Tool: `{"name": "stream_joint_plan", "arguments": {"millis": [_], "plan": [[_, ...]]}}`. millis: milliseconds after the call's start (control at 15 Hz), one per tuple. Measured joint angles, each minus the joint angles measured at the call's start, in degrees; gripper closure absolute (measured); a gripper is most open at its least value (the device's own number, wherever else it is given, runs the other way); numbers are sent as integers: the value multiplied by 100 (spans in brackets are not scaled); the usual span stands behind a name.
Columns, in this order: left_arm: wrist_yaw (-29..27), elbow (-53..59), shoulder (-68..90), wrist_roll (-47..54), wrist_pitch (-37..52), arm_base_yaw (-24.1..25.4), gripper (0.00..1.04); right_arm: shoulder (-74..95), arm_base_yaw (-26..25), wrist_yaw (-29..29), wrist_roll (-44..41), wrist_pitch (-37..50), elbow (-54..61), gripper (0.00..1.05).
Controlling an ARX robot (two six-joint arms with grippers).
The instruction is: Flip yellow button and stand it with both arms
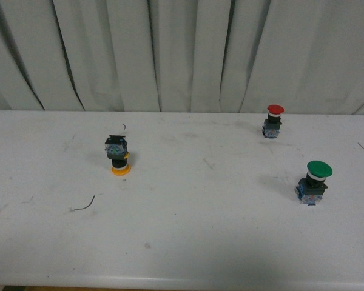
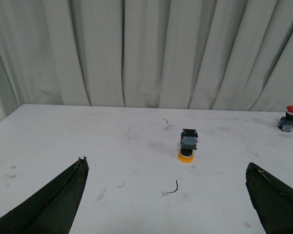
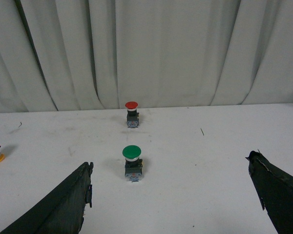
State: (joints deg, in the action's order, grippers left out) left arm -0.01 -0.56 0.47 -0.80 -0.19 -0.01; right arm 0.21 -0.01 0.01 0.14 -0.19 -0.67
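Standing upside down on the white table (image 1: 188, 242), the yellow button (image 1: 117, 156) rests on its round yellow cap with the black collar above it and the blue-and-black contact block on top. Its long axis runs straight up from the tabletop, and it looks upright rather than tilted. It sits well to the left of the green button (image 1: 315, 181) and a little farther back toward the curtain (image 1: 182, 54).

Bare tabletop surrounds the yellow button on every side. The table's front edge lies far nearer the camera than the green button's row, and the back edge meets the curtain behind it.

The green button stands cap-up, as does the red button (image 1: 273, 120), which is behind the green button and slightly to its left, well apart from it. A thin black curl of wire (image 1: 85, 205) lies on the table far to the left of the green button, nearer the front edge, and close to the yellow button without touching it. Nothing stands between the yellow button and the green one.

The left gripper (image 2: 167, 165) is released, its two black fingers (image 2: 53, 204) spread wide and holding nothing, with the yellow button seen between and beyond them. The right gripper (image 3: 170, 161) is likewise spread and bare, the green button between its fingers (image 3: 63, 204) and beyond the tips.
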Motion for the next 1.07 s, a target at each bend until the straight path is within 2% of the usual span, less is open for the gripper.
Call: {"name": "stream_joint_plan", "arguments": {"millis": [1067], "plan": [[0,0,0,0,0,0,7,0,0,0,0,-2,0,6]]}}
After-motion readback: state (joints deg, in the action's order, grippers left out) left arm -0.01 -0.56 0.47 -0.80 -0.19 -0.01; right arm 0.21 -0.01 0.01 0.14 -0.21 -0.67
